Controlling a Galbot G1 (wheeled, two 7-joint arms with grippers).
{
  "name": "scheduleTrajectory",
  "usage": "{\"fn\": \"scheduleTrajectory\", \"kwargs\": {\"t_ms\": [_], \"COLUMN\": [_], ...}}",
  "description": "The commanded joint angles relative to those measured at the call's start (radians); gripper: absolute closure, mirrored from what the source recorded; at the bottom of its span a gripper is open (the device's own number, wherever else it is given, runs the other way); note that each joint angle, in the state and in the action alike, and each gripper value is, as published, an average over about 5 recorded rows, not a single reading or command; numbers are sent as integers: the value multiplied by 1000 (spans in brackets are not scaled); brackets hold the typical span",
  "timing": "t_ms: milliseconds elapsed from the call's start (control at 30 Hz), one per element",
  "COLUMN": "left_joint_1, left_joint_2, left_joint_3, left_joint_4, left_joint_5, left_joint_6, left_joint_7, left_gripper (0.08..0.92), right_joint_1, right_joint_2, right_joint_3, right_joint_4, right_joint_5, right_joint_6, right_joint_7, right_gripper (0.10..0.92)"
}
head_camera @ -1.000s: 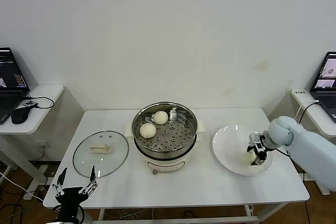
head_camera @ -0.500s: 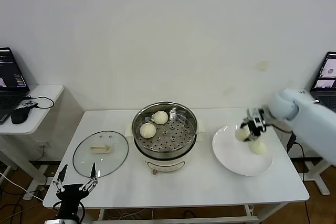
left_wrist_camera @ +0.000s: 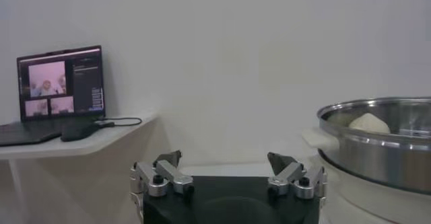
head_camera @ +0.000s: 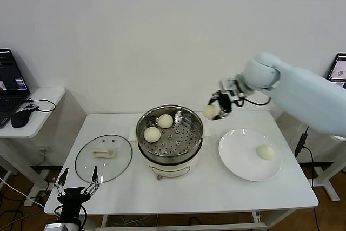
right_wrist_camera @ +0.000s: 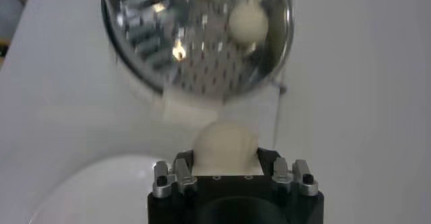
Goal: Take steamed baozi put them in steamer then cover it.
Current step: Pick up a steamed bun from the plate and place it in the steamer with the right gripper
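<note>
My right gripper (head_camera: pixel 214 110) hangs in the air just right of the steamer's rim, shut on a white baozi (head_camera: pixel 211 112); from the right wrist that baozi (right_wrist_camera: pixel 225 148) fills the space between the jaws. The steel steamer (head_camera: pixel 194 120) stands mid-table with two baozi (head_camera: pixel 152 134) (head_camera: pixel 165 120) on its perforated tray, also seen from the right wrist as baozi (right_wrist_camera: pixel 248 21) inside the steamer (right_wrist_camera: pixel 135 30). Another baozi (head_camera: pixel 265 151) lies on the white plate (head_camera: pixel 238 158). The glass cover (head_camera: pixel 103 158) rests flat at the left. My left gripper (head_camera: pixel 77 186) waits open at the front left edge.
Laptops stand on side tables at the far left (head_camera: pixel 11 86) and far right (head_camera: pixel 338 73), the left one with a mouse (head_camera: pixel 21 117) and cable. The left wrist view shows the steamer's side (left_wrist_camera: pixel 377 155) close to the open left gripper (left_wrist_camera: pixel 225 168).
My right gripper lifted a baozi off the plate and carried it up and left, to beside the steamer's right rim. One baozi stays on the plate. The left arm has not moved.
</note>
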Motion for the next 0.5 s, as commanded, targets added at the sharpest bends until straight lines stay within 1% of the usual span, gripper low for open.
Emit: {"fn": "scheduleTrajectory", "kwargs": {"t_ms": [33,167,367,500], "left_joint_1": [-1,1,-5,-3], "left_joint_2": [-1,-4,-15,-19], "left_joint_3": [-8,-15,-16,-15], "left_joint_4": [0,-5,-7,-10], "left_joint_5": [-3,-4,-4,-4], "left_joint_6": [0,0,0,-2], "left_joint_7": [0,0,0,0], "left_gripper": [177,177,177,177], "right_joint_1": [70,40,21,5], "right_joint_2": [217,257,303,329], "right_joint_3": [-165,-217,-264,-282], "right_joint_4": [3,-10,-18,-45], "right_joint_5": [95,-2,-72,-170], "right_joint_6": [70,175,254,337], "right_joint_7": [79,95,115,134], "right_gripper": [414,414,414,410]}}
